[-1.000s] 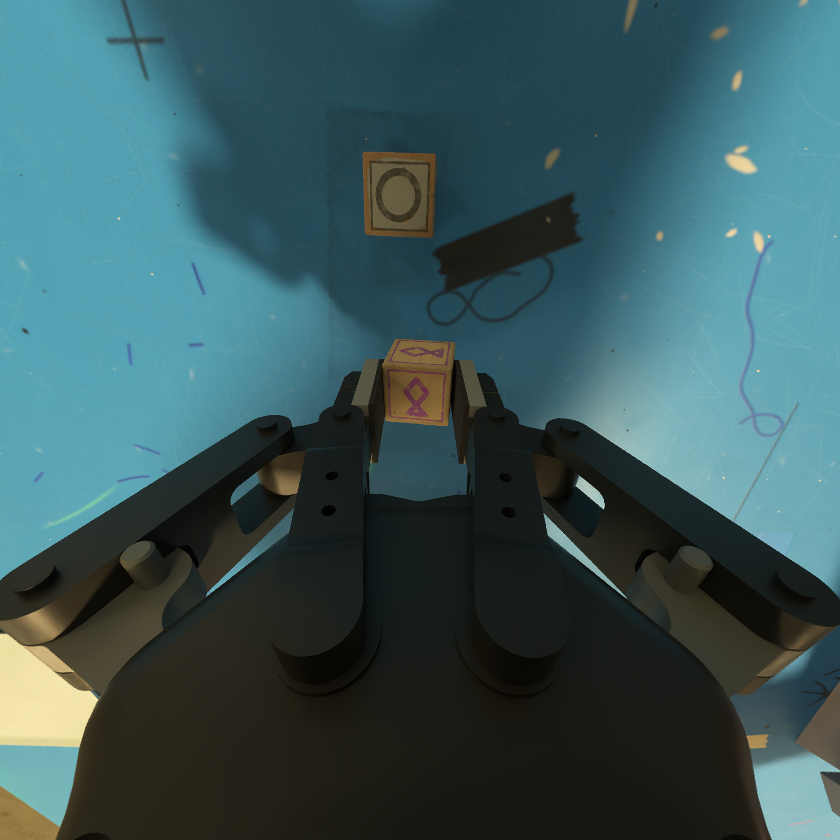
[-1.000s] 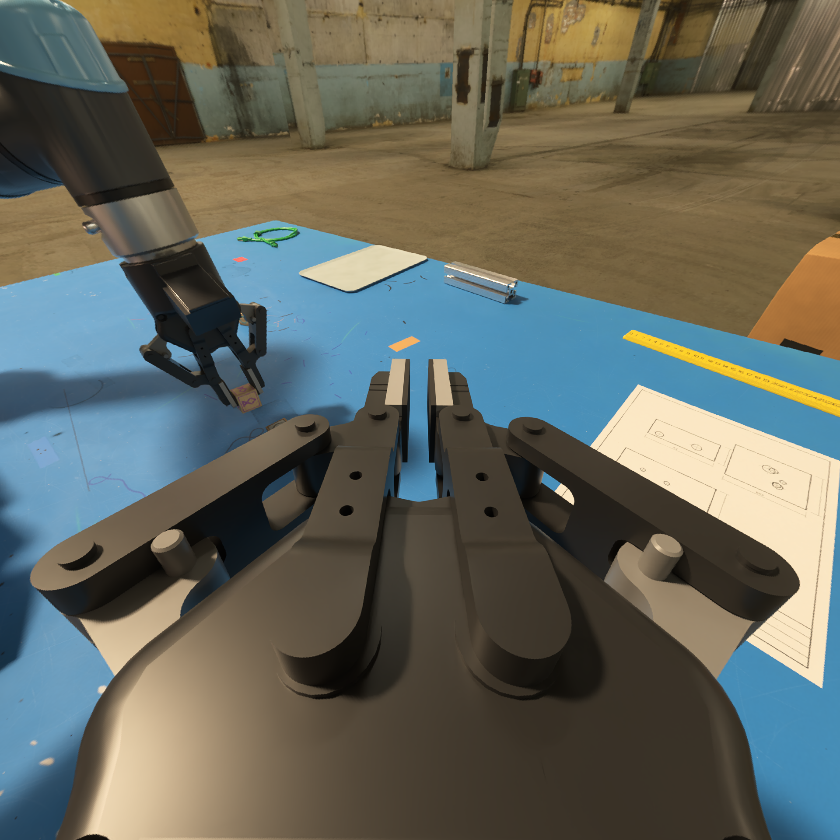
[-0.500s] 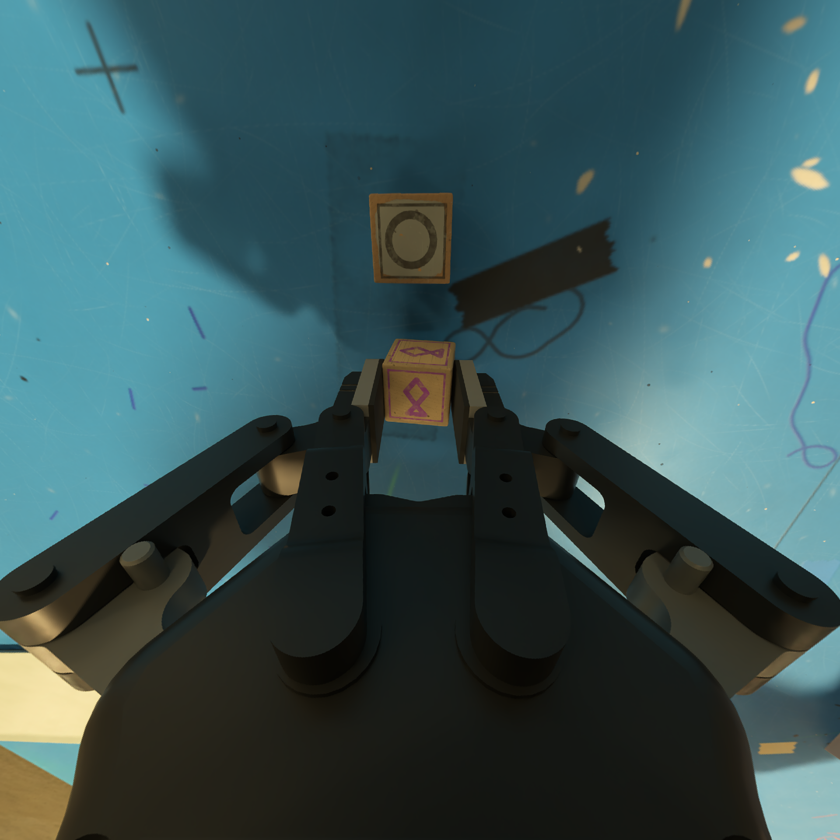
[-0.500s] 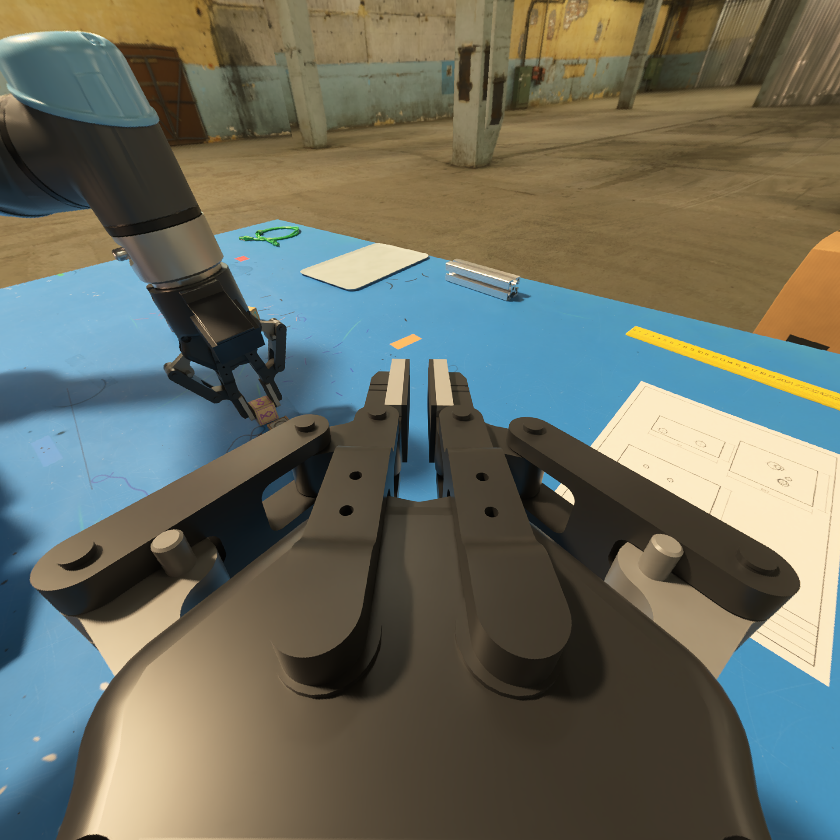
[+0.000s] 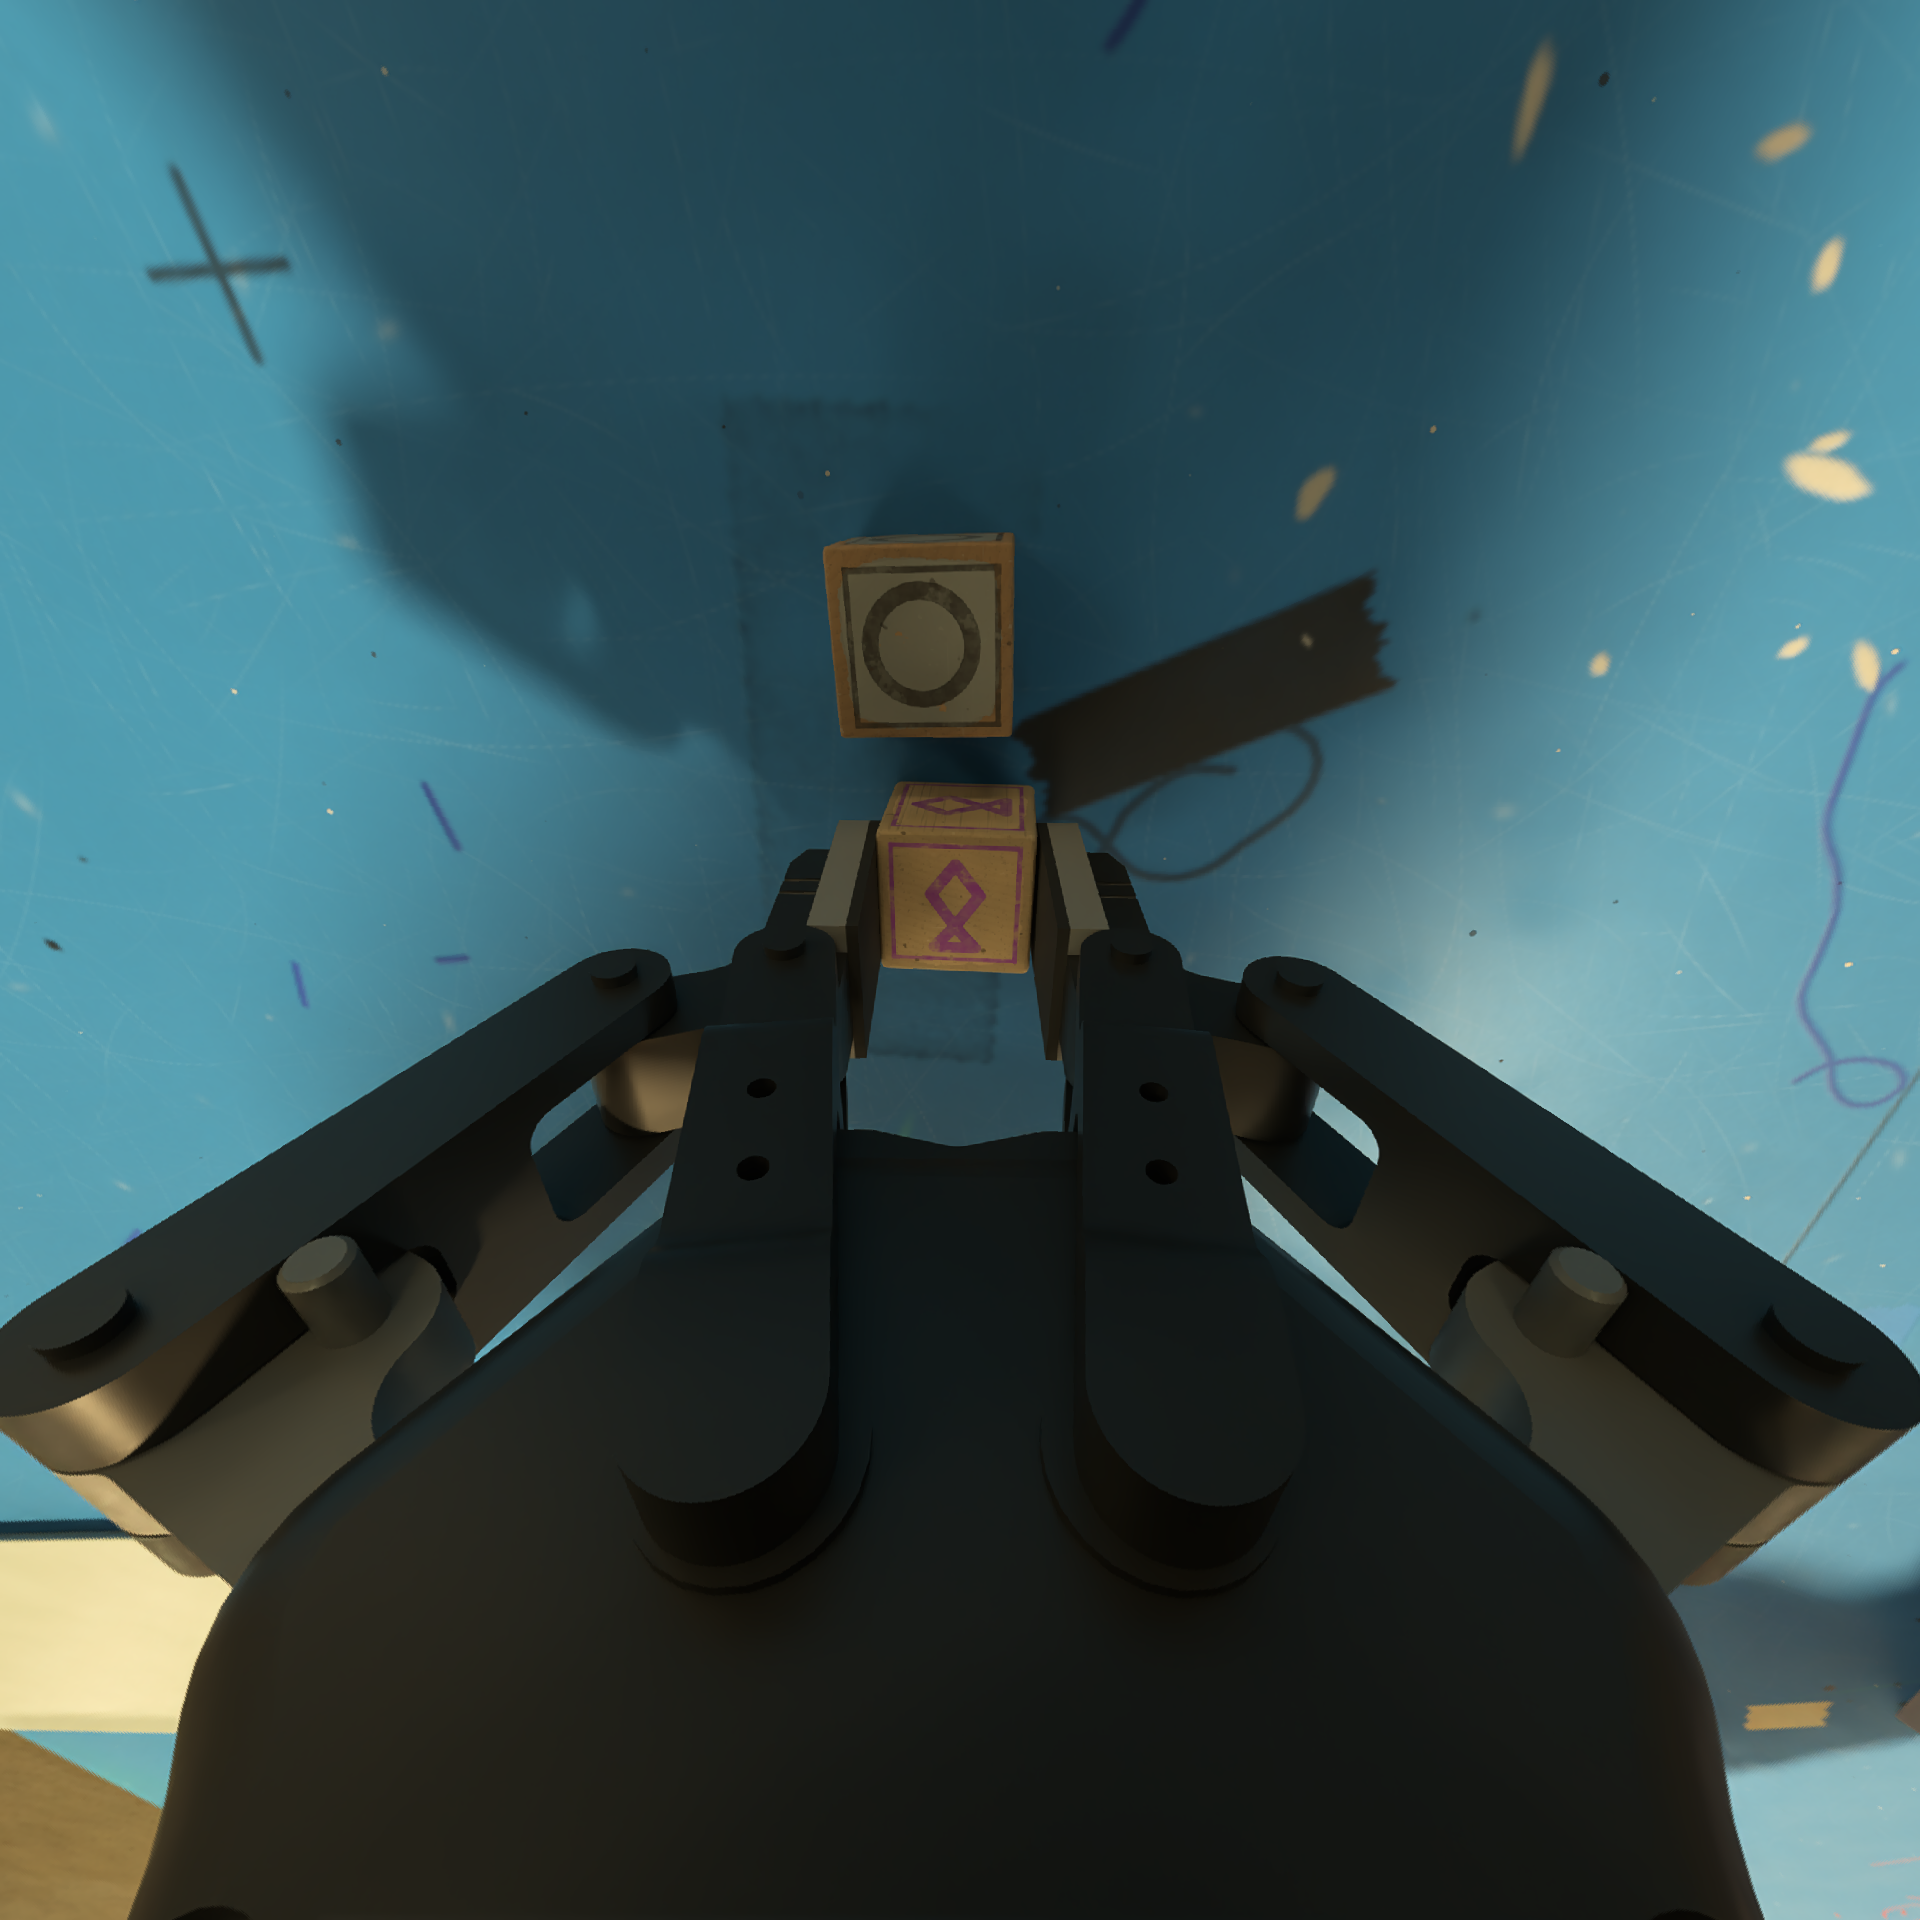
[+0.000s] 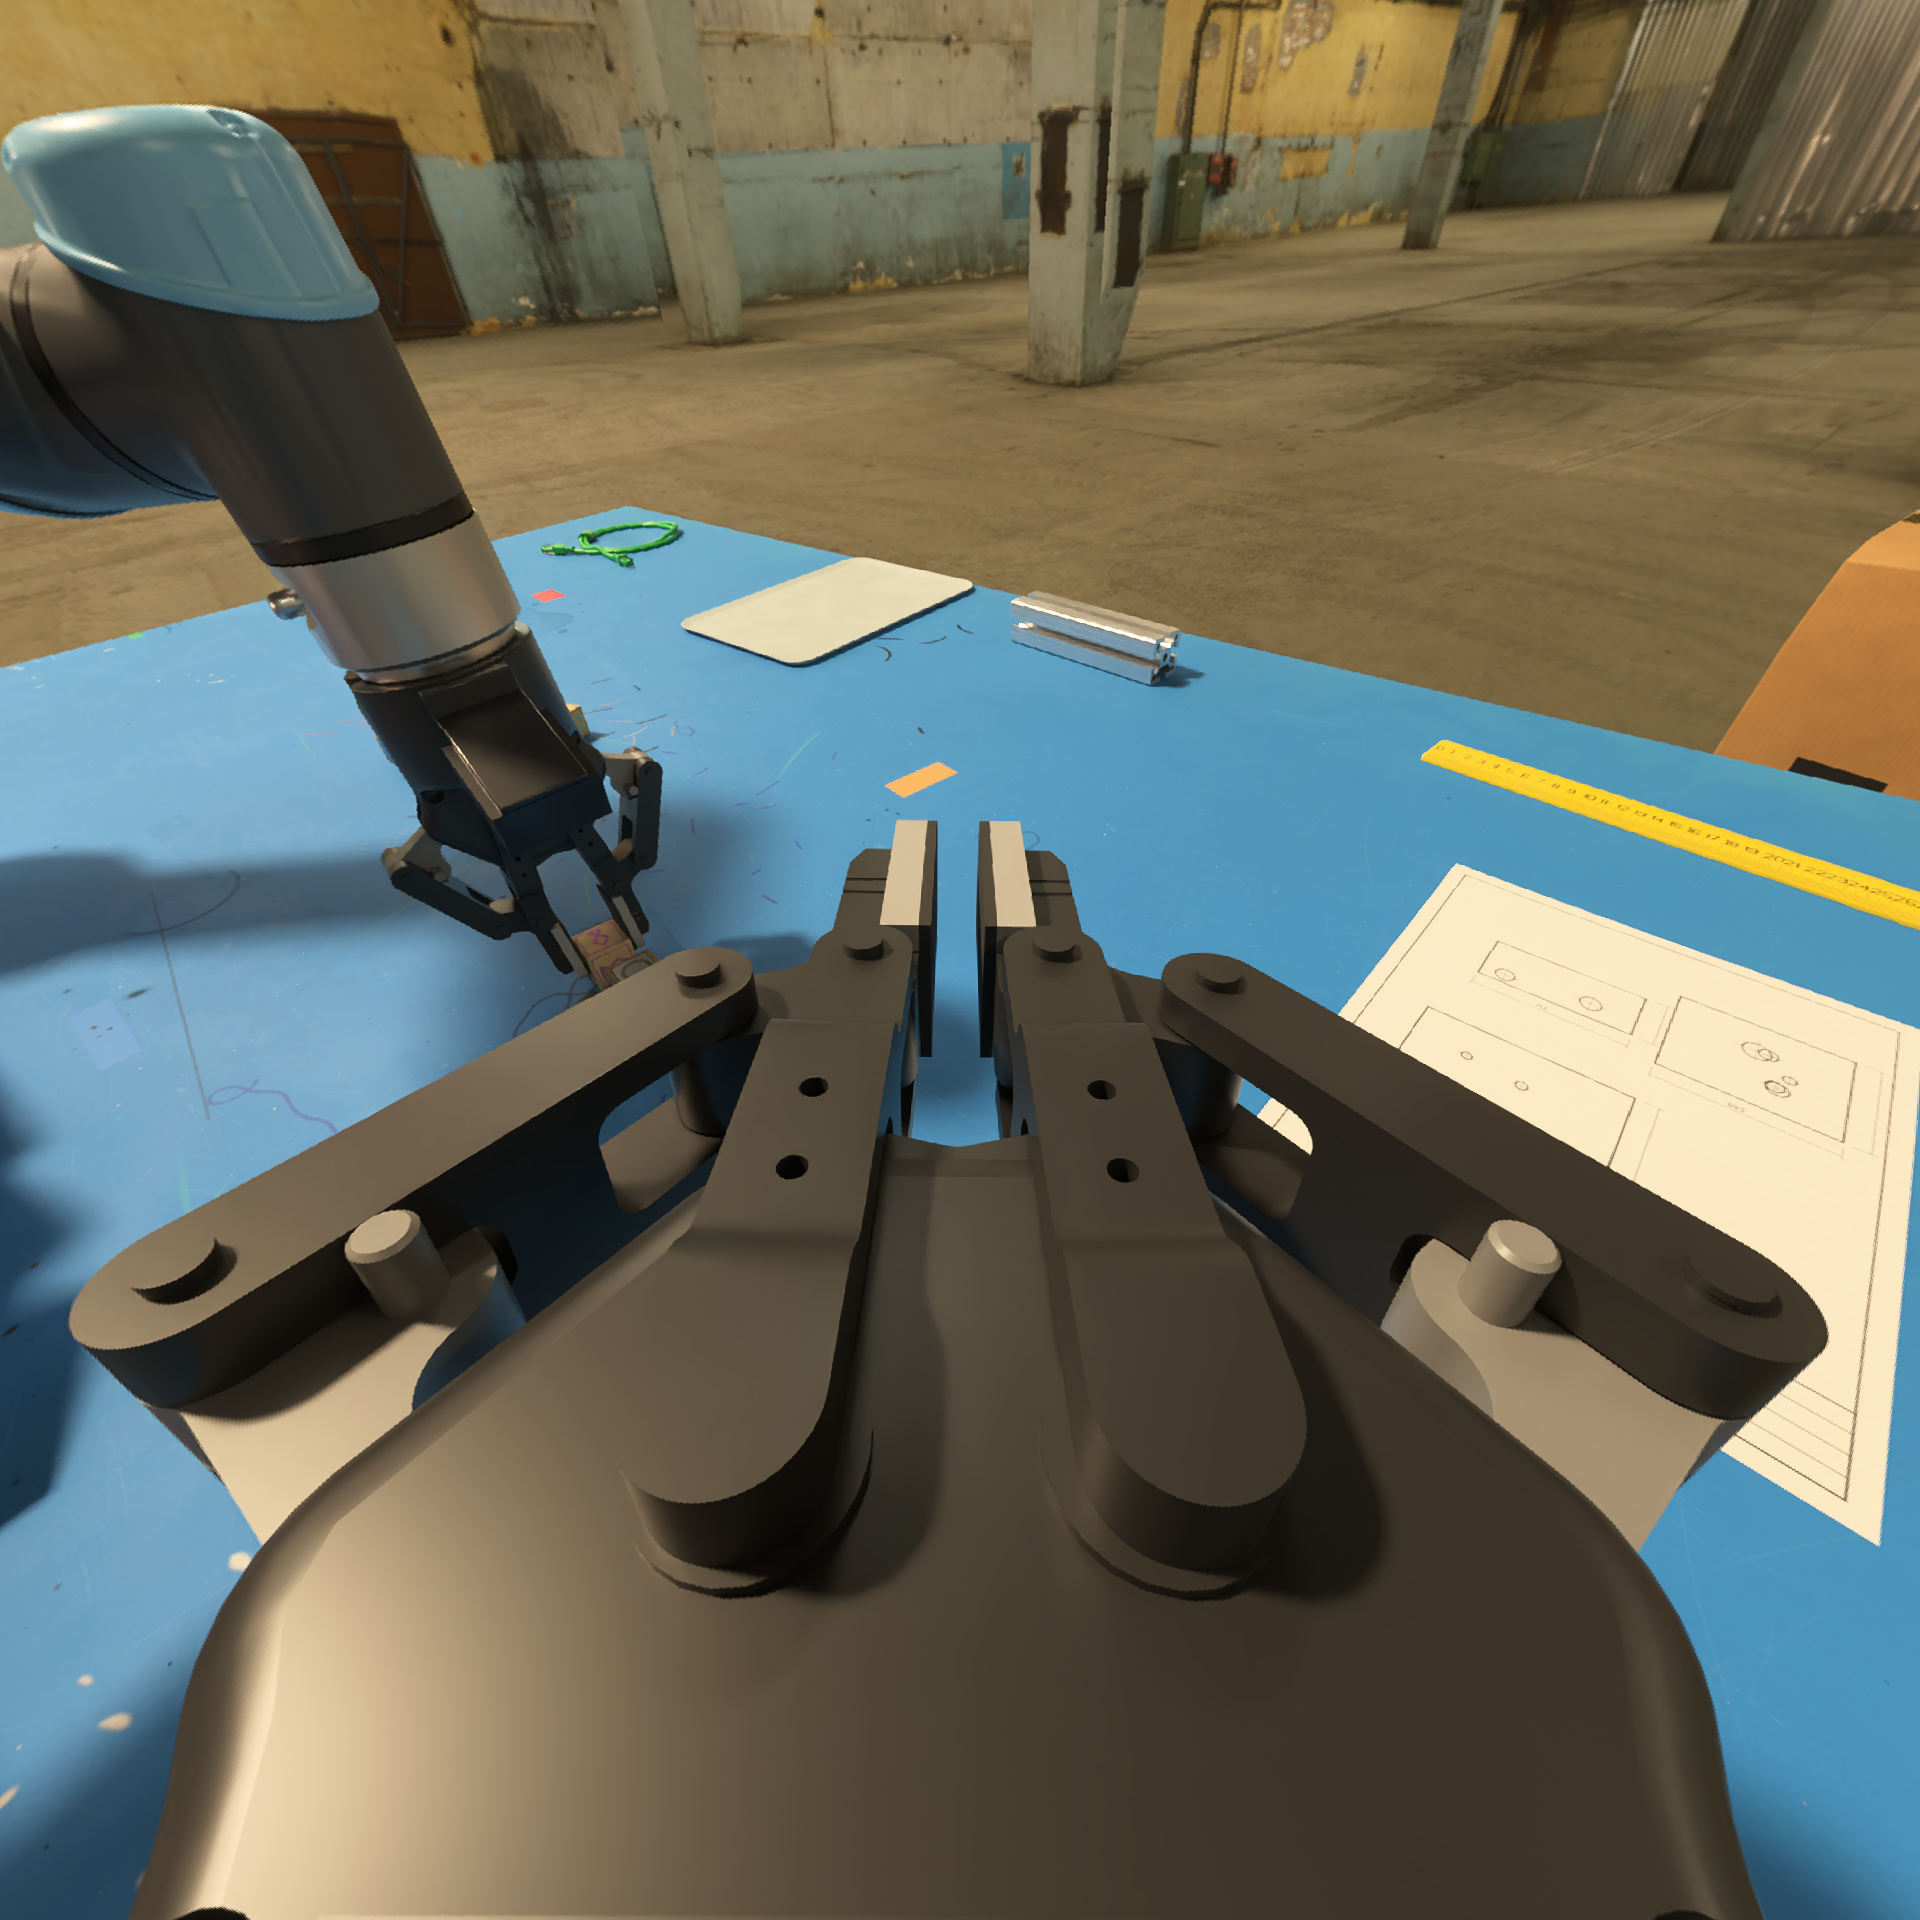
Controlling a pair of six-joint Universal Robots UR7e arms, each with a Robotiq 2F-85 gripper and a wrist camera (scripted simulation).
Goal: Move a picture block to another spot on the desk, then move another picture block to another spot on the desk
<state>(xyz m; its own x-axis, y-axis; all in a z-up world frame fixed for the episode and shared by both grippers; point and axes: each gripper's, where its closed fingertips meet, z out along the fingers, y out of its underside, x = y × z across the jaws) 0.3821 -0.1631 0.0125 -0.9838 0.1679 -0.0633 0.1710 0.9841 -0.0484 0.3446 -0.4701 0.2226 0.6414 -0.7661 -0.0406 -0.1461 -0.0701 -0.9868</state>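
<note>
My left gripper [image 5: 956, 831] is shut on a wooden picture block with purple markings [image 5: 956, 904], held low over the blue desk [image 5: 312, 727]. A second wooden block with a dark ring on top [image 5: 920, 639] sits on the desk just beyond the held block, apart from it. In the right wrist view the left gripper [image 6: 603, 935] and its block [image 6: 597, 945] are at the left, partly hidden behind my right gripper's linkage. My right gripper [image 6: 958, 873] is empty above the desk, its pads a narrow gap apart.
A black tape strip [image 5: 1205, 696] lies right of the ring block. Farther back are a white pad [image 6: 826, 608], an aluminium profile [image 6: 1096, 636], a green cable [image 6: 613, 540] and orange tape [image 6: 920, 777]. A yellow ruler [image 6: 1662, 821], a drawing sheet [image 6: 1662, 1122] and a cardboard box [image 6: 1839, 675] are at the right.
My left gripper has carried the purple-marked block toward the ring block and lower over the desk, closer to my right gripper. The right gripper has not moved.
</note>
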